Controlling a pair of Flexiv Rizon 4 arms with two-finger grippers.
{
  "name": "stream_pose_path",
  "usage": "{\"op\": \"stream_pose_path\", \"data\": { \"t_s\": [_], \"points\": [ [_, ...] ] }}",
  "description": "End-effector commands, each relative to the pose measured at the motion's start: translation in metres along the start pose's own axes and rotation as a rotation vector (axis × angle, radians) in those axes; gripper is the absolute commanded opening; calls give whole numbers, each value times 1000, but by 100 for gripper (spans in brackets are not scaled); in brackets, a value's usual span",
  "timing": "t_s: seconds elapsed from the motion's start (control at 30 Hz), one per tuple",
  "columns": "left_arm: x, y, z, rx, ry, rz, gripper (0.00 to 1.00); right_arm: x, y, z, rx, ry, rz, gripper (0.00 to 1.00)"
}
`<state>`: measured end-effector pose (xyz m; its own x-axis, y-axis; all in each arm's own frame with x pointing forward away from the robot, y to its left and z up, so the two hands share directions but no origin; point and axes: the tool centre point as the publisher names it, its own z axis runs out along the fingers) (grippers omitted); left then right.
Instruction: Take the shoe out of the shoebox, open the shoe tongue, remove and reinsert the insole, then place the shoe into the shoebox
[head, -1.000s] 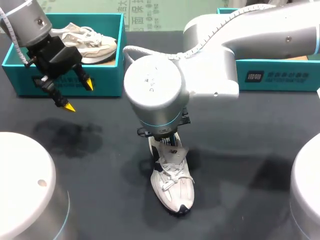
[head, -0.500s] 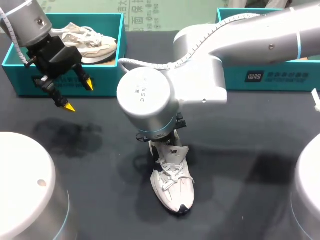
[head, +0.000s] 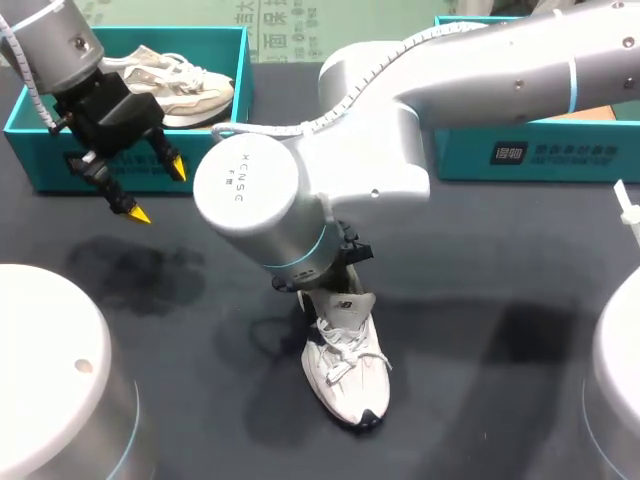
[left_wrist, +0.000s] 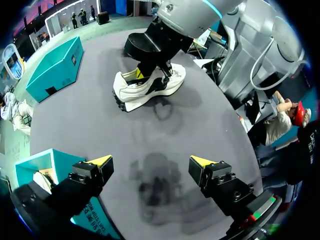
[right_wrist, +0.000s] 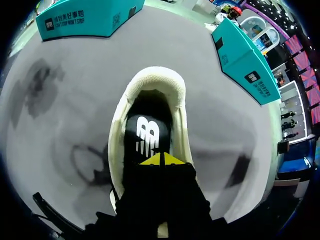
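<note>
A white shoe (head: 345, 365) lies on the dark table mid-front, toe toward me, its tongue (head: 347, 301) standing up. My right arm comes in from the right and its wrist hides the heel in the head view. Seen from the right wrist, the right gripper (right_wrist: 161, 160) is shut, yellow tips pressed together inside the shoe's opening (right_wrist: 150, 80), just over the black insole (right_wrist: 147, 135). I cannot tell if it pinches anything. My left gripper (head: 157, 190) hangs open and empty in front of the left teal shoebox (head: 40, 130); its own view shows the shoe (left_wrist: 150, 90) far ahead.
A second, beige shoe (head: 175, 80) lies in the left shoebox. Another teal box (head: 540, 150) stands at the back right. Two white round bases (head: 50, 380) (head: 615, 390) flank the front corners. Bare dark table lies between the left gripper (left_wrist: 151, 161) and the shoe.
My right arm's wrist has swung left and tilted over the shoe, its gripper staying shut at the opening. The shoe has barely shifted. The left arm has not moved.
</note>
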<state>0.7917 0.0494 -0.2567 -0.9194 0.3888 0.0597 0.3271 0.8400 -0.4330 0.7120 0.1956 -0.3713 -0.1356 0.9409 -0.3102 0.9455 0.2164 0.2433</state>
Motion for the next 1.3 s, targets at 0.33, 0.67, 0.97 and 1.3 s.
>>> {"op": "stream_pose_path", "data": {
  "t_s": [0.33,0.67,0.97,1.3],
  "points": [
    [1,0,0,-3,0,0,100,16,-3,37,49,45,148,0],
    [1,0,0,-3,0,0,100,8,15,-4,-76,39,101,0],
    [1,0,0,-3,0,0,100,13,26,30,-59,119,73,0],
    [1,0,0,-3,0,0,100,21,4,35,7,153,101,0]
  ]
}}
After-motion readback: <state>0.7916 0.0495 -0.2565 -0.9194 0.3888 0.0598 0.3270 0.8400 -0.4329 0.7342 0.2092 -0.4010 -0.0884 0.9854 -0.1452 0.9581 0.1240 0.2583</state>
